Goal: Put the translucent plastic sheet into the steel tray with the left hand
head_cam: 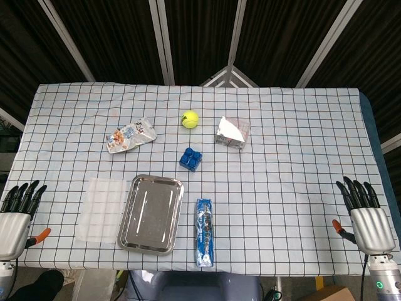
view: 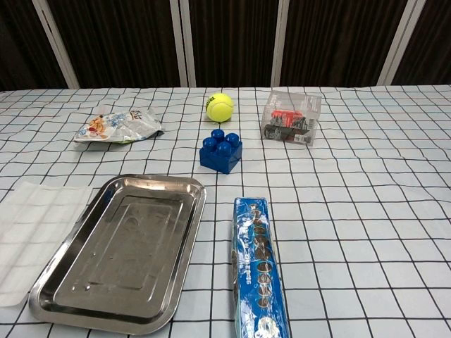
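Observation:
The translucent plastic sheet [head_cam: 102, 209] [view: 29, 236] lies flat on the checked cloth, just left of the steel tray [head_cam: 151, 213] [view: 120, 253]. The tray holds nothing. My left hand [head_cam: 16, 215] hovers at the table's left edge, well left of the sheet, fingers extended and apart, holding nothing. My right hand [head_cam: 366, 219] is at the far right edge, fingers likewise extended and empty. Neither hand shows in the chest view.
A blue cookie pack [head_cam: 204, 232] [view: 259, 271] lies right of the tray. Behind it stand a blue brick [head_cam: 190, 158] [view: 221, 151], a tennis ball [head_cam: 190, 119] [view: 219, 107], a snack bag [head_cam: 130, 135] [view: 118, 124] and a clear box [head_cam: 232, 132] [view: 291, 117].

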Robot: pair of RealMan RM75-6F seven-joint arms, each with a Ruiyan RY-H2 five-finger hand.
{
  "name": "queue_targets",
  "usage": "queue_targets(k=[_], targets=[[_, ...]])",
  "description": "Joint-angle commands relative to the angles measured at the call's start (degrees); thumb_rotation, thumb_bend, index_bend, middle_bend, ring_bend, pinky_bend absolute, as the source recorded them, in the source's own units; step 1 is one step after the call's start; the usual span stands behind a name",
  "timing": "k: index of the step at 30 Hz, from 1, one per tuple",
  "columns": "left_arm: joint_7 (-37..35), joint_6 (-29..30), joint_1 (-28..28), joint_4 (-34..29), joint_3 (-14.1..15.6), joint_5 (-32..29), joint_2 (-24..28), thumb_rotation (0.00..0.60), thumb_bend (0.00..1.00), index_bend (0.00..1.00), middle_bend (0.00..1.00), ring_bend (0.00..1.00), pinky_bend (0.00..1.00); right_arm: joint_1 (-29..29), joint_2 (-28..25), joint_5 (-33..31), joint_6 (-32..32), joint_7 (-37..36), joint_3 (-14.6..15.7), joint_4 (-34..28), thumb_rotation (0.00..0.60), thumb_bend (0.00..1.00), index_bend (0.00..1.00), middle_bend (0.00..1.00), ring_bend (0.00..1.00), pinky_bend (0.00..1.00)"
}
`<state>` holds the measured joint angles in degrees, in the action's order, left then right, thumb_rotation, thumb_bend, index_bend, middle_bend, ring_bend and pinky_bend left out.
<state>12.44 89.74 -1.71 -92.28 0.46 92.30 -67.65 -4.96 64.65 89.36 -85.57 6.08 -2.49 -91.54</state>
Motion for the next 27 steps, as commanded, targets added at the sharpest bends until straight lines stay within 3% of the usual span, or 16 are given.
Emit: queue_targets(k=[1, 11, 19, 27], targets=[[0.06, 0.02, 0.01, 0.00, 0.03, 0.07, 0.02, 0.600, 0.11, 0.00, 0.00, 0.00, 0.00, 0.01, -0.02, 0.07, -0.03, 0.04, 0.03, -0.01, 0.600, 0.31, 0.00, 0.00, 0.00, 0.00], [0.73, -2.16, -0.48, 0.06, 1.52, 0.93, 0.62, 0.600, 0.11, 0.00, 0.00, 0.00, 0.00, 0.19, -0.02, 0.37, -0.45, 0.07, 0.11, -0.01, 0.600, 0.31, 0.00, 0.00, 0.00, 0.00], [2.18, -12.44, -4.39, -0.15, 6.06, 3.90, 4.26, 0.600, 0.11, 0.31, 0.00, 0.00, 0.00, 0.04, 0.08, -0.14, -0.03, 0.15, -0.07, 0.03, 0.600, 0.31, 0.00, 0.00, 0.00, 0.00], [9.05, -18.79, -7.65, 1.95, 7.42, 6.29, 3.05, 0.600, 0.11, 0.37, 0.00, 0.00, 0.00, 0.20, 0.16, 0.33, -0.51, 0.30, 0.05, 0.05, 0.600, 0.31, 0.00, 0.00, 0.00, 0.00]])
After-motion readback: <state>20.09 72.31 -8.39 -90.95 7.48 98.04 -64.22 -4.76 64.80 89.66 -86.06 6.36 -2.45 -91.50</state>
